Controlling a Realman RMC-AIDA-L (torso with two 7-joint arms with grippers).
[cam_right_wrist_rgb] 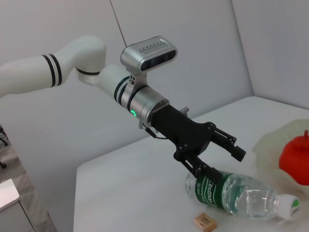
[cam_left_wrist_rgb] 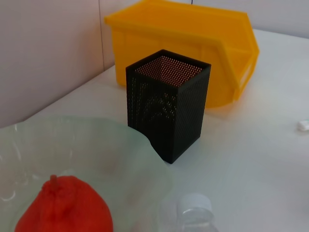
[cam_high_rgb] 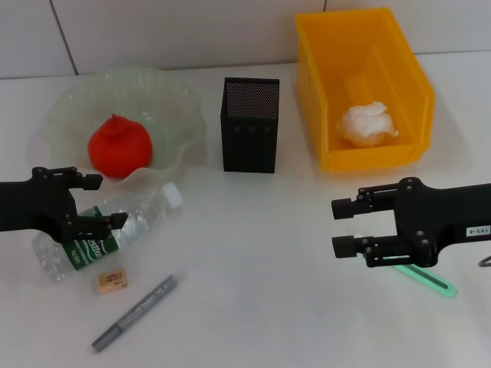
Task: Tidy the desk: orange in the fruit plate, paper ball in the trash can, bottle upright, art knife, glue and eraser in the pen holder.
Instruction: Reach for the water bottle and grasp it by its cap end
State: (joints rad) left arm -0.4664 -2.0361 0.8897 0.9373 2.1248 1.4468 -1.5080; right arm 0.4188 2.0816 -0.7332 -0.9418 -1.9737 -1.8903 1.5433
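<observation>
Grey marker pen [cam_high_rgb: 136, 312] nearest; left claw [cam_high_rgb: 96, 202] spread astride lying clear green-labelled bottle [cam_high_rgb: 107, 230]; right claw [cam_high_rgb: 347, 226] spread.

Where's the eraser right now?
In the head view, the eraser lies on the robot's left, just before the lying bottle and beside the grey marker pen.

a plain white table [cam_high_rgb: 253, 230] filled the scene from near to far, evenly lit, with only soft shadows on it. along its far edge rose a wall [cam_high_rgb: 169, 31] of large pale tiles with thin dark joints. in the right wrist view a smooth grey wall [cam_right_wrist_rgb: 183, 43] stood behind the table, meeting another at a corner.
</observation>
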